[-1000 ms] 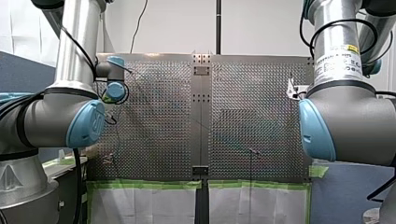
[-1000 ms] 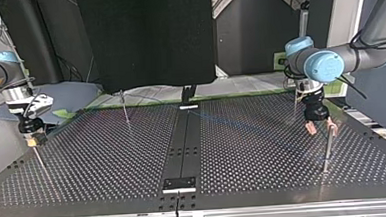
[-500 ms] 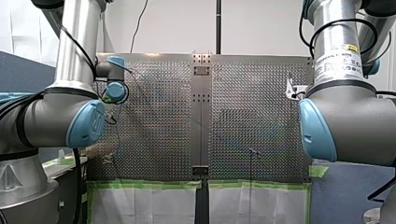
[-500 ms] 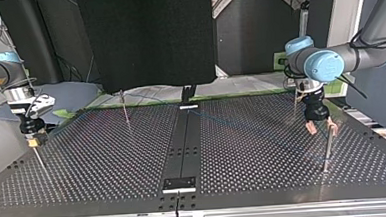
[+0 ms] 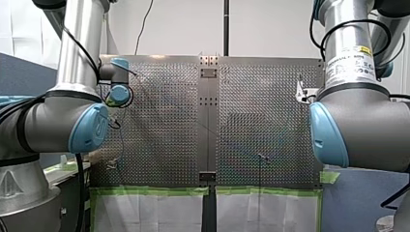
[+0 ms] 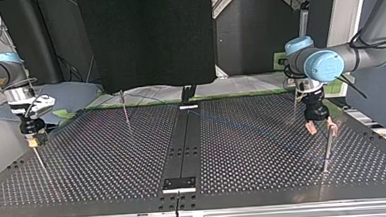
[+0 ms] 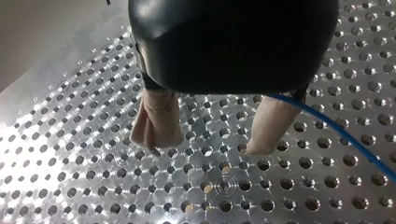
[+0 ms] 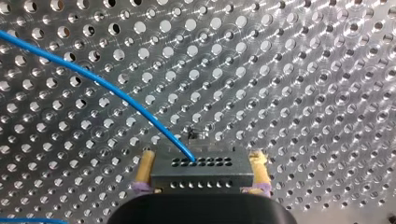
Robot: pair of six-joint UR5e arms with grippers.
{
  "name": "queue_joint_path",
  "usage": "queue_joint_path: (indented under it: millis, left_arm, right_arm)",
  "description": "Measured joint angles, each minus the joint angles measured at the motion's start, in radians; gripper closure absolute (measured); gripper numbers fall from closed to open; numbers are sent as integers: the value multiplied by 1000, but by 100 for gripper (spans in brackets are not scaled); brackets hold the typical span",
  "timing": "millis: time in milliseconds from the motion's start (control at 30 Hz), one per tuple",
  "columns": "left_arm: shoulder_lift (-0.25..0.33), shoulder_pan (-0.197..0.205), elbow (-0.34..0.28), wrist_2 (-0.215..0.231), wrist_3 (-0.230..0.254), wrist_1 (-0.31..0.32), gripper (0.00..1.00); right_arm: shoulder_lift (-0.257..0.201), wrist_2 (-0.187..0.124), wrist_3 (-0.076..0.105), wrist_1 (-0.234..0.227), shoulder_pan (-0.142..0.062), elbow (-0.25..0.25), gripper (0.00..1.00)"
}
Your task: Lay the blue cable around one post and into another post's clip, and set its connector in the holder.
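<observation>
In the right wrist view my right gripper (image 8: 201, 179) is shut on a grey connector block (image 8: 201, 169), with a yellow pad on each side of it. The blue cable (image 8: 93, 79) leaves the block and curves away over the perforated plate. In the top view this gripper (image 6: 32, 141) hangs at the left, just above a thin post (image 6: 39, 161). My left gripper (image 6: 319, 128) stands open at the top view's right, beside a taller post (image 6: 328, 146). Nothing lies between its beige pads (image 7: 159, 119), and the blue cable (image 7: 336, 130) runs past the outside of one finger.
Two more thin posts (image 6: 125, 111) (image 6: 295, 105) stand toward the far side of the plate. A small holder (image 6: 180, 183) sits on the dark centre strip near the front edge, and another fixture (image 6: 188, 107) at its far end. My arms' elbows fill the front view's sides.
My right gripper has stayed in place in the top view, still holding the connector. My left gripper has stayed where it was.
</observation>
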Motion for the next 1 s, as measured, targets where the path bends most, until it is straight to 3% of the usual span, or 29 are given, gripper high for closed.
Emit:
queue_joint_path:
  millis: [67,433,600,633,667,700,767,800,833,867,900,933,1000]
  left_arm:
    - [0,0,0,0,1,0,2]
    - [0,0,0,0,2,-1,2]
    - [0,0,0,0,2,0,2]
    - [0,0,0,0,2,0,2]
    - [0,0,0,0,2,0,2]
    - [0,0,0,0,2,0,2]
    - [0,0,0,0,2,1,2]
    - [0,0,0,1,2,1,2]
    - [0,0,0,2,2,1,2]
    - [0,0,0,3,2,1,2]
    - [0,0,0,4,2,1,2]
    - [0,0,0,4,1,1,2]
    - [0,0,0,5,0,1,2]
  right_arm:
    - [-1,-20,-6,5,0,-1,98]
    - [0,-20,-6,6,0,1,98]
    - [0,-20,-6,6,0,1,91]
    - [0,-20,-6,6,0,1,73]
    - [0,-20,-6,6,1,1,64]
    - [0,-20,-6,6,0,1,64]
    - [0,-20,-6,6,0,1,40]
    - [0,-20,-6,6,1,1,40]
    - [0,-20,-6,6,0,1,23]
    - [0,-20,-6,6,1,1,13]
    - [0,-20,-6,6,0,1,13]
    - [0,-20,-6,6,1,1,3]
    - [1,-20,-6,7,2,2,0]
